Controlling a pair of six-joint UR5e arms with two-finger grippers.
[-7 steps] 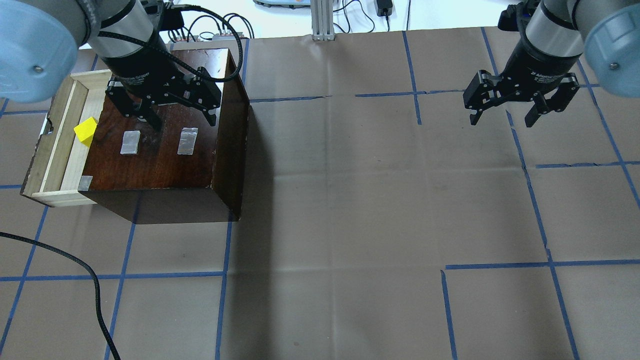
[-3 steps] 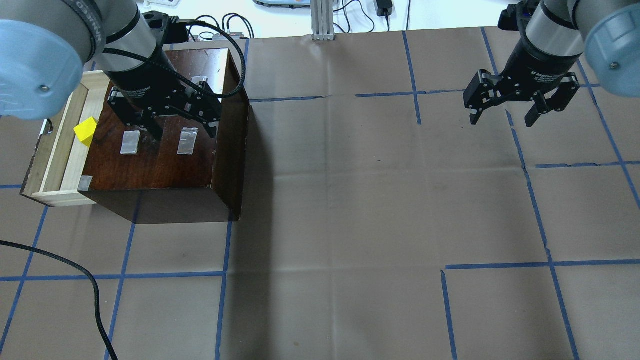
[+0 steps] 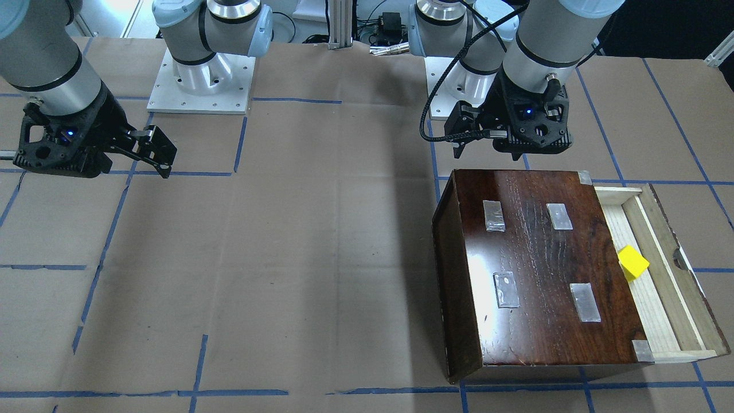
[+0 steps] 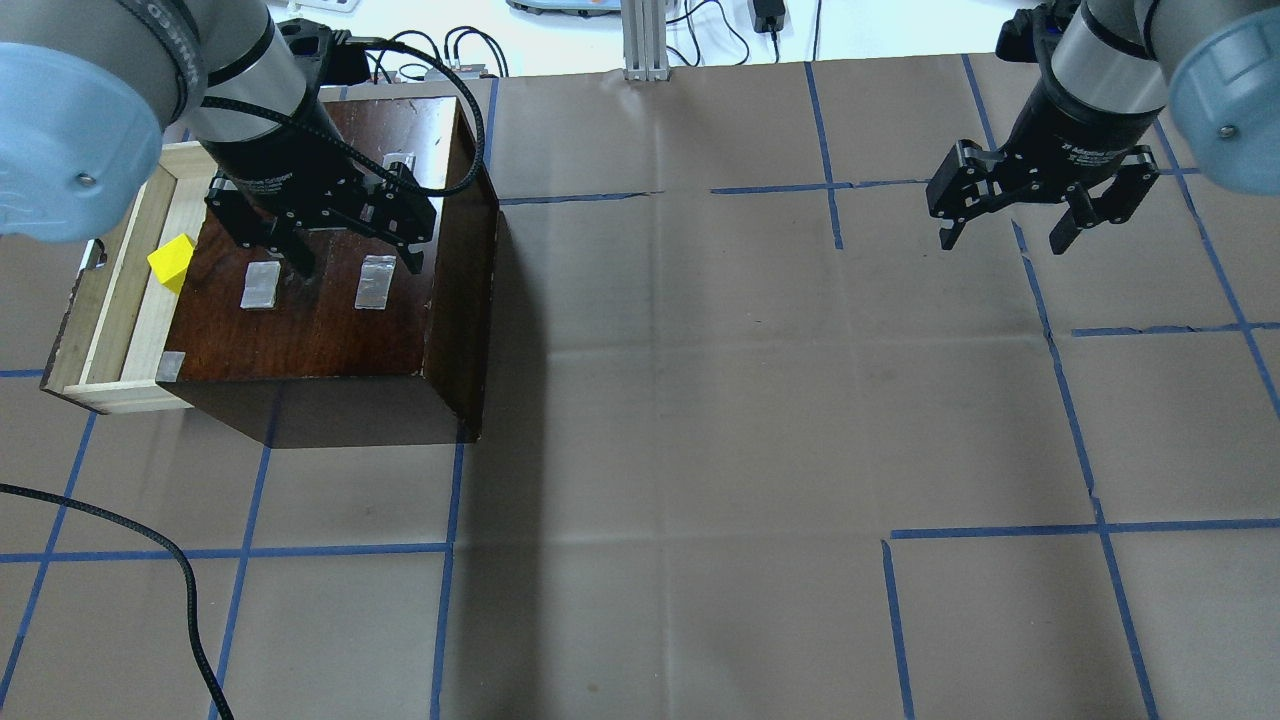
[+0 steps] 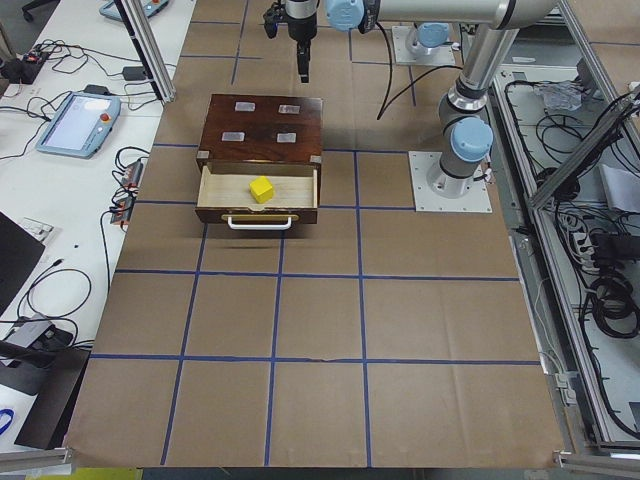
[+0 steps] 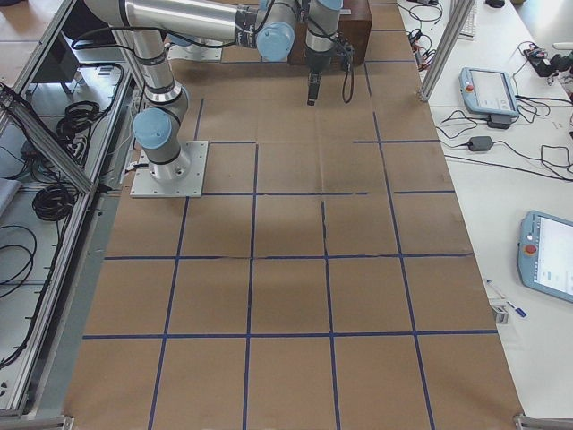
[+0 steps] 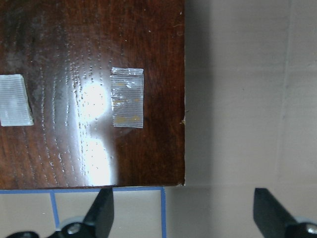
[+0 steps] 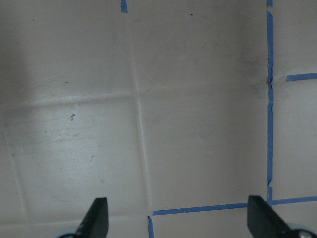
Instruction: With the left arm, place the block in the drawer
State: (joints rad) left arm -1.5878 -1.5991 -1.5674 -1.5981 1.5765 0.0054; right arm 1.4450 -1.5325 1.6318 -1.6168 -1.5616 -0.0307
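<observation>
The table (image 4: pixel 700 400) is covered with brown paper marked into squares by blue tape lines. The left arm (image 4: pixel 240 70), with a black braided cable looping beside it, enters at the far left. The right arm (image 4: pixel 1100 80) enters at the far right. A glossy dark-brown wooden box (image 4: pixel 320 320) stands at the far left of the table. Its drawer (image 4: pixel 130 330) stands open, projecting from the left side of the box.

The left gripper (image 4: pixel 358 268) hangs above the top of the box, fingers spread apart, holding nothing. The right gripper (image 4: pixel 1002 243) hangs above bare paper at the far right, well apart from the box, fingers also spread and empty.

The block (image 4: pixel 172 262) lies inside the drawer on the pale wood floor, tilted, just beside the left edge of the box top. Grey tape patches (image 4: pixel 260 285) are stuck to the box top.
</observation>
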